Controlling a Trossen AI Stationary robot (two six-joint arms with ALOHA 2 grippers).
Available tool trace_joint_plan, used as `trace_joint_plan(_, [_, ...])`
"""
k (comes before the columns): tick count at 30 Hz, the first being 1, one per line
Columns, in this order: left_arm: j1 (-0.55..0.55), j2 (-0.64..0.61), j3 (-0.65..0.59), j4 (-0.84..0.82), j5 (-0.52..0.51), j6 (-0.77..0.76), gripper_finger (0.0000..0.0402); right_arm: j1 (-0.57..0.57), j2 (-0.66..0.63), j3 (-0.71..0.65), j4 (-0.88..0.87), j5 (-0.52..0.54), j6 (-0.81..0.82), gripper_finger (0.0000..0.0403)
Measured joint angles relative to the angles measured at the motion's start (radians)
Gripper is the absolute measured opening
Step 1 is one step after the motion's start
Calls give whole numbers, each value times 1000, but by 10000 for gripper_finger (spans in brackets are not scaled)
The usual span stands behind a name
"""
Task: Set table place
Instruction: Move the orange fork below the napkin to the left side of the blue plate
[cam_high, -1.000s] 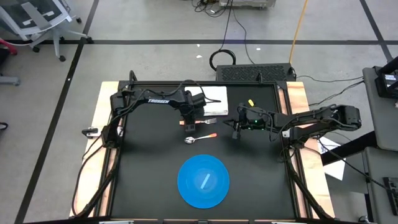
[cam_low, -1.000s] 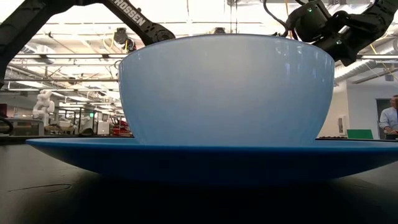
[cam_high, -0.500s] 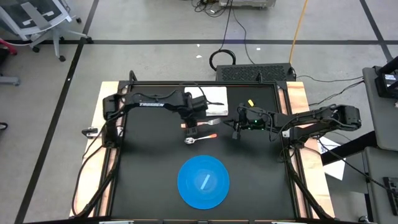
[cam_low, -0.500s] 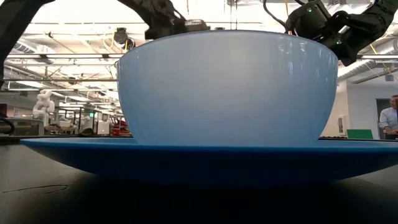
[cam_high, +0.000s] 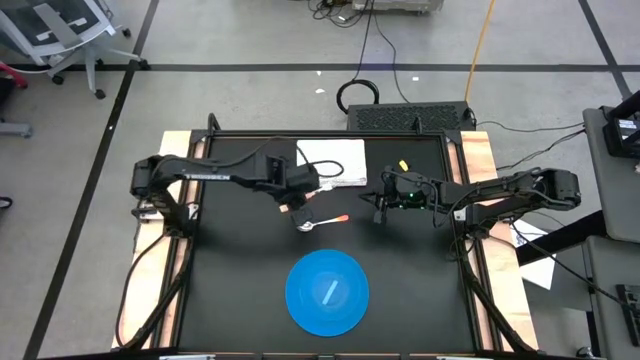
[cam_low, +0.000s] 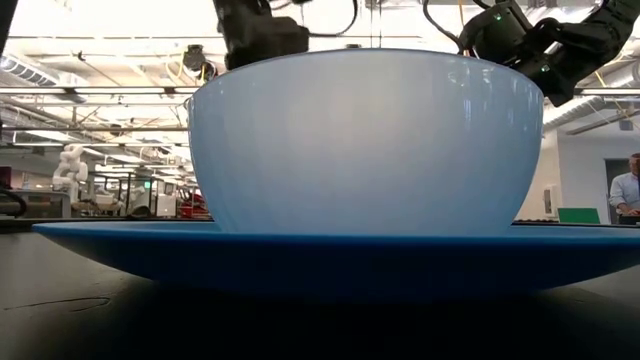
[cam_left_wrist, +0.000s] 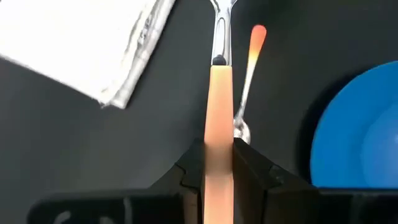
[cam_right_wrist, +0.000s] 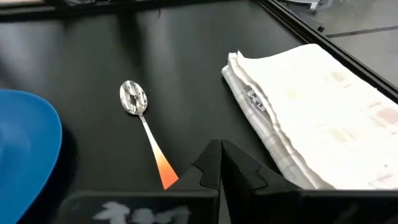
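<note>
My left gripper (cam_high: 300, 197) is shut on the pale-handled fork (cam_left_wrist: 217, 93), left of the middle of the black table (cam_high: 240, 260). The orange-handled spoon (cam_high: 322, 221) lies flat on the table just near of it and also shows in the left wrist view (cam_left_wrist: 247, 81). The translucent blue bowl (cam_low: 365, 140) stands on the round blue plate (cam_high: 327, 291) at the near middle. My right gripper (cam_high: 382, 207) is shut and empty, hovering right of the spoon. My left gripper pinches the fork's pale handle (cam_left_wrist: 217, 134) between its two fingers (cam_left_wrist: 191, 171). The fingers come from the table's left and lie along the fork. The fork's metal neck (cam_left_wrist: 219, 34) sticks out ahead of the fingers, and its tines are out of the picture.
A folded white napkin (cam_high: 335, 165) lies at the far middle of the table, just beyond both grippers. Pale wooden strips (cam_high: 160, 220) run along the left and right sides. A person (cam_low: 627, 190) stands in the room behind.
My left gripper has swung toward the table's left edge and a little toward the near edge, carrying the fork away from its place beside the napkin. The spoon, plate and bowl have stayed in place.
</note>
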Motion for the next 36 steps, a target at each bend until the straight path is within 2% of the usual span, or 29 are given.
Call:
trace_joint_plan(9, [-142, -106, -173, 0, -84, -362, 52, 0, 0, 0, -3, 0, 14, 0])
trace_joint_plan(14, [-267, -163, -314, 121, -96, -595, 52, 0, 0, 0, 6, 0, 14, 0])
trace_joint_plan(19, [-423, -199, -423, 269, -170, -877, 52, 0, 0, 0, 9, 0, 10, 0])
trace_joint_plan(25, [-596, -183, -449, 353, -289, -1199, 52, -2, 0, 0, 13, 0, 2, 0])
trace_joint_plan(29, [-690, -175, -448, 367, -377, -1354, 52, -2, 0, 0, 17, 0, -17, 0])
trace_joint_plan(36, [-804, -91, -447, 374, -404, -1560, 52, -2, 0, 0, 36, 0, -32, 0])
